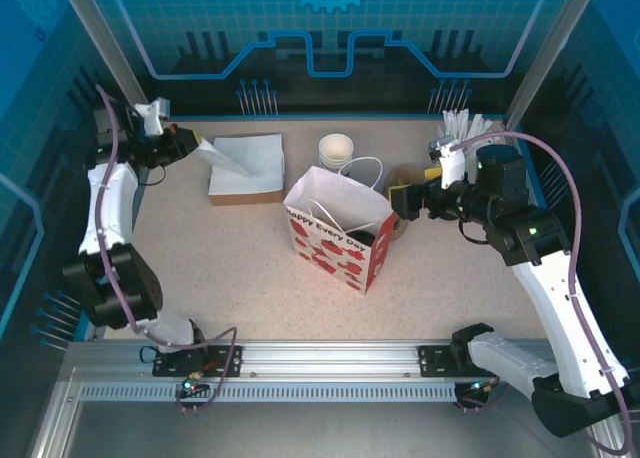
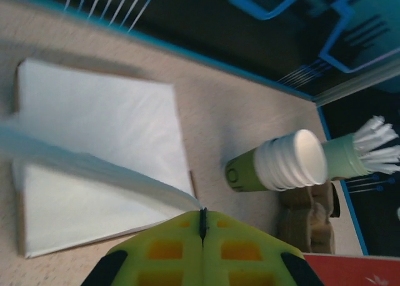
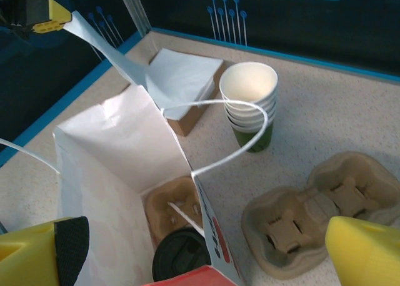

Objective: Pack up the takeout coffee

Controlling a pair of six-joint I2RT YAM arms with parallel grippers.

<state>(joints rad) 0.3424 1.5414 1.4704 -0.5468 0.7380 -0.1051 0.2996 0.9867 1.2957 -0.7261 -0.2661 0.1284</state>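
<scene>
Likely the coffee, a black-lidded cup (image 3: 181, 256) already sits inside the white red-printed paper bag (image 1: 335, 240). The left claw (image 1: 188, 139) pinches a white napkin (image 1: 220, 158), not yet packed; the right claw (image 1: 402, 200) gapes wide.

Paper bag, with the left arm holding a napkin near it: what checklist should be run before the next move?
1. Left gripper shut on the napkin: ok.
2. Napkin free of the napkin stack: cannot tell; its lower end overlaps the stack.
3. Paper bag upright with its mouth open: ok.
4. Coffee cup inside the bag: ok; its dark lid shows in a carrier on the bag floor.
5. Right gripper open, empty and beside the bag's right rim: ok.
</scene>
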